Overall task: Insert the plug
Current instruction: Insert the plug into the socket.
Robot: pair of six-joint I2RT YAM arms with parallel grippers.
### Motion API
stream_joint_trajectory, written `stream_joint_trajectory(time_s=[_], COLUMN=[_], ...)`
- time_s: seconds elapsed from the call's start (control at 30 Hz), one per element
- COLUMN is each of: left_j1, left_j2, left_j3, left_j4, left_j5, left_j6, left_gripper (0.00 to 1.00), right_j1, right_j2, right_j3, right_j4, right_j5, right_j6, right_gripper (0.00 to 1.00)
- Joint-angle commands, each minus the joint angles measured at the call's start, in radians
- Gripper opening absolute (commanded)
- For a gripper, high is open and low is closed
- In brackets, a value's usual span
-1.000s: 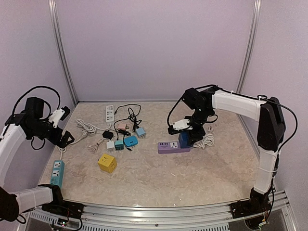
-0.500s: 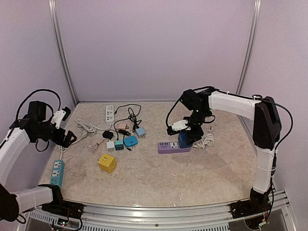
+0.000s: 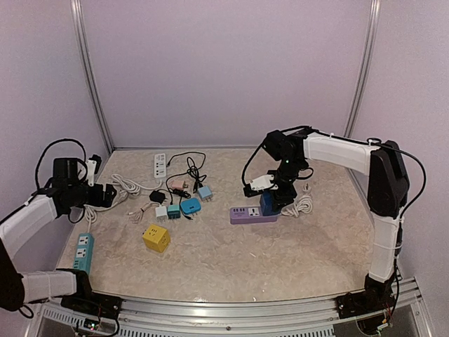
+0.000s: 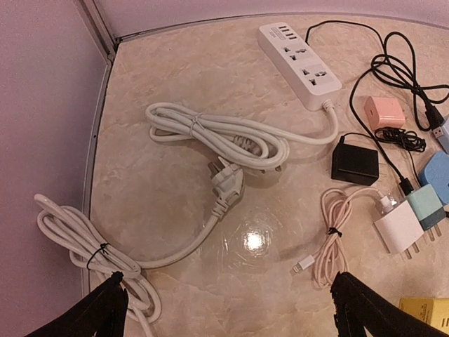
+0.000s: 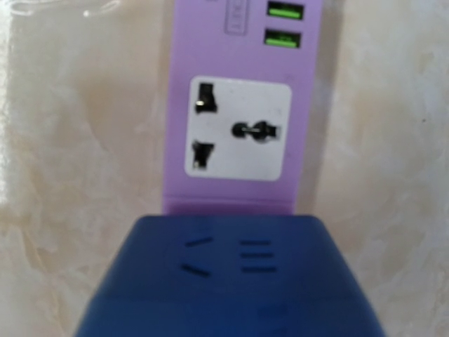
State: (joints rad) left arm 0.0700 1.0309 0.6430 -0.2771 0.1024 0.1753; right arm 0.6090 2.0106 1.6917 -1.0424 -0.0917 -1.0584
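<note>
a: where's the plug right now?
b: the blue adapter (image 3: 266, 206) is at the right end of the purple power strip (image 3: 244, 215), on the right half of the surface (image 3: 231, 260). the right hand (image 3: 272, 196) is down on it and closed around it. in the wrist view the adapter fills the spot between the fingers and hides them.
a: is it seated?
b: can't tell whether its pins are in. the strip's long axis runs straight ahead of that hand. the free universal socket (image 5: 238, 128) lies just beyond the adapter, with the green usb ports (image 5: 284, 24) past that.
a: and the other arm?
b: the left hand (image 4: 226, 284) hangs wide open and holds nothing. it's above the white cables (image 4: 210, 133), well apart on the far left. my guess is the right arm does the pressing.
</note>
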Motion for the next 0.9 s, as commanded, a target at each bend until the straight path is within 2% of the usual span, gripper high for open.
stream_joint_trajectory(time_s=[0.0,0.2,0.27,0.4,0.47,0.7,0.87], left_j1=[-0.004,-0.006,-0.006,-0.020,-0.016,-0.007,0.021], left_j2=[-0.057,-0.126,-0.141,-0.110,-0.038,0.063,0.117], left_j3=[0.052,0.180,0.173,0.081,-0.004,-0.308,-0.412], left_j4=[-0.070,-0.222,-0.183,0.102,0.323,1.020,1.183], left_j5=[-0.091,-0.099,-0.138,-0.211,-0.202,-0.028,-0.014], left_j6=[-0.015,-0.035,-0.028,-0.060,-0.056,-0.054,-0.031], left_gripper=[0.99,0.99,0.99,0.99,0.99,0.99,0.99], right_j1=[0.011,0.015,0.015,0.015,0.017,0.030,0.030], right_j2=[0.040,0.045,0.044,0.048,0.054,0.047,0.061], right_j3=[0.013,0.028,0.028,0.036,0.045,0.031,0.040], right_j4=[-0.081,-0.100,-0.100,-0.120,-0.131,-0.139,-0.145], right_j5=[0.006,0.017,0.019,0.017,0.014,0.010,0.006], right_j6=[-0.002,0.016,0.018,0.023,0.035,0.078,0.077], right_gripper=[0.00,0.00,0.00,0.00,0.00,0.00,0.00])
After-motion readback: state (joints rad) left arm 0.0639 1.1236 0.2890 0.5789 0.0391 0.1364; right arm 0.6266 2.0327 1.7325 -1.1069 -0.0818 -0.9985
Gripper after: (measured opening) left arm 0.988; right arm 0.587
